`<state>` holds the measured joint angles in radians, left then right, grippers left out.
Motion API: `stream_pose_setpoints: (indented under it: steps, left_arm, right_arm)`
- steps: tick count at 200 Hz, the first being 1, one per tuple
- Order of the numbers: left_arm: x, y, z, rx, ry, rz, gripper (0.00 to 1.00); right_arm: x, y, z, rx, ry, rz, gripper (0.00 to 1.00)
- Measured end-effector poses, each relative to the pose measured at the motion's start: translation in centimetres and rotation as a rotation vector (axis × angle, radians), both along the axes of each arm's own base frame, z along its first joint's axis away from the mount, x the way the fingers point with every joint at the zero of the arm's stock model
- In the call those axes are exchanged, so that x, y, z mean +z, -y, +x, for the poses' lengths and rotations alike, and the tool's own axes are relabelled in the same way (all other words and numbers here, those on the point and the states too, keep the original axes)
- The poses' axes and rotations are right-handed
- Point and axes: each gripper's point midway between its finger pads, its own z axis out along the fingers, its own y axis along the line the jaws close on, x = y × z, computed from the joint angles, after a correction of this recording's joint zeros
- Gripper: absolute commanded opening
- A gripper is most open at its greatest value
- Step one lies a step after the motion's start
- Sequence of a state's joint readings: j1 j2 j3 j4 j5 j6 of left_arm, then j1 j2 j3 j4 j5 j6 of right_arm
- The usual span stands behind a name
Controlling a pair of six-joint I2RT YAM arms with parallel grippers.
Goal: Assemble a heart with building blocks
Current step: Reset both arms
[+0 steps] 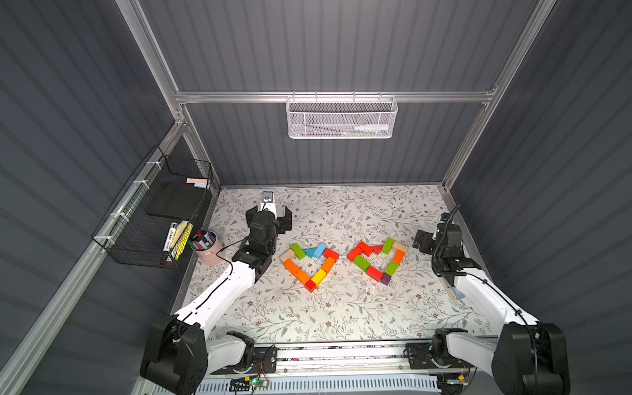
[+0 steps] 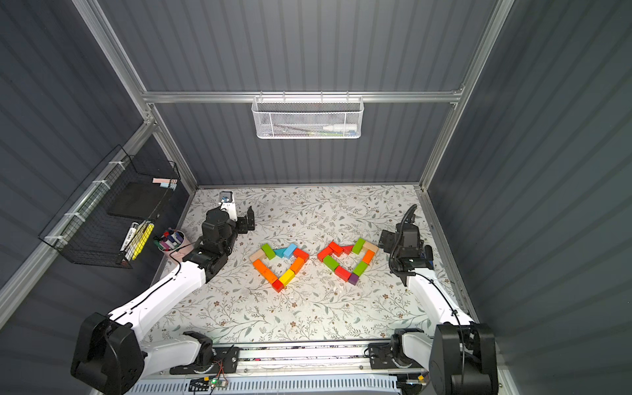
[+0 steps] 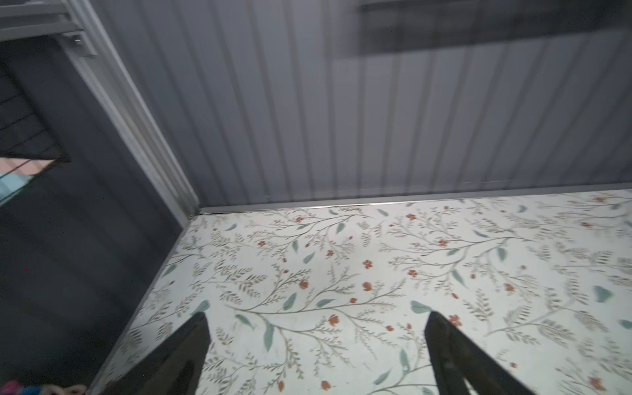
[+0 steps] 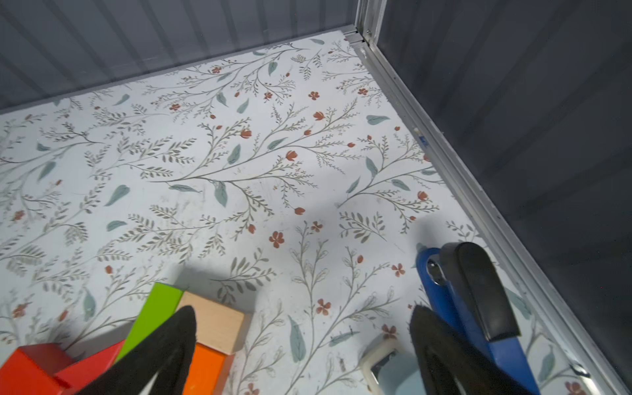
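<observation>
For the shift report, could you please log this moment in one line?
building blocks: two heart outlines on table | left gripper: open, empty | right gripper: open, empty, near tan block

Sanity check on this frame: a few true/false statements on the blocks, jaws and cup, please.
1. The blocks form two hearts on the table. True.
2. The left gripper holds a block. False: its jaws stand open and empty.
3. A purple block sits at the tip of the heart nearer the right gripper. True.
4. The cup of pens stands between the hearts. False: it is at the table's left edge.
5. The right gripper is open and empty. True.
</observation>
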<state>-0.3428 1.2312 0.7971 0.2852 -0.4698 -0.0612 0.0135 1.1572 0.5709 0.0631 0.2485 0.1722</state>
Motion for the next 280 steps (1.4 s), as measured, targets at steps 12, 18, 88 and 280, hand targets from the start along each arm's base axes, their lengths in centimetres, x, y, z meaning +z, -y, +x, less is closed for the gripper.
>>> stream_pose_setpoints:
  steps: [12,18,88,280]
  left_arm:
    - [-0.4,-0.9,-0.1,0.037,0.012,0.025,0.99]
    - [-0.7,-1.3,-0.2,0.050,0.021,0.037,0.99]
    - [-5.2,-3.5,-2.2,0.069,0.077,0.124,0.99]
    - [-10.5,-5.1,3.2,-0.085,0.186,0.042,0.99]
  right_arm:
    - [-1.5,0.1,-0.4,0.006,0.005,-0.016,0.99]
    - [-2.3,0.2,-0.5,0.009,0.012,-0.021,0.99]
    - [-2.4,-1.5,1.1,0.149,0.243,-0.029,0.99]
    - [-4.0,-2.3,4.6,0.176,0.184,-0.054,0.99]
